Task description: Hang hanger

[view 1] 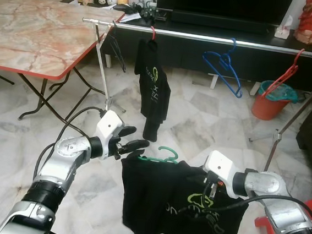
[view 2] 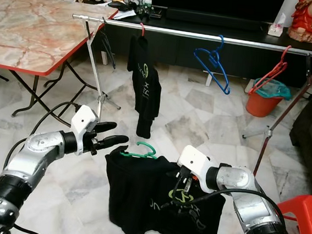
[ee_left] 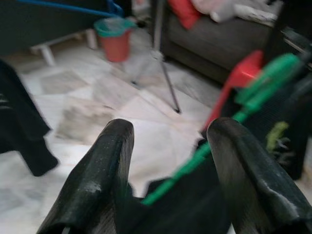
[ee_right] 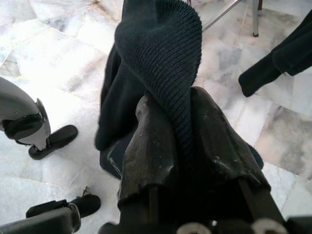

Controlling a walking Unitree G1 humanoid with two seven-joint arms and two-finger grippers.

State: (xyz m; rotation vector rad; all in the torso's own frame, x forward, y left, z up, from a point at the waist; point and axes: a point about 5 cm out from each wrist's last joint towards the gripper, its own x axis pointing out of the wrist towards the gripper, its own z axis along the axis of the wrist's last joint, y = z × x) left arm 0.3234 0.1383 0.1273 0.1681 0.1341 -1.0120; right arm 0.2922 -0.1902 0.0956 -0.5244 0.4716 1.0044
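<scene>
The green hanger [view 1: 160, 155] hangs low between both arms, well short of the rail [view 1: 218, 40], with a black shirt [view 1: 175, 204] draped on it. The right gripper [ee_right: 187, 141] is pinched tight on a fold of that shirt; the left gripper [view 1: 134, 145] has its fingers spread beside the hanger's shoulder, not clamped. The shirt looks soft and floppy, the plastic thin and slick, so the hook's neck looks the best hold.
</scene>
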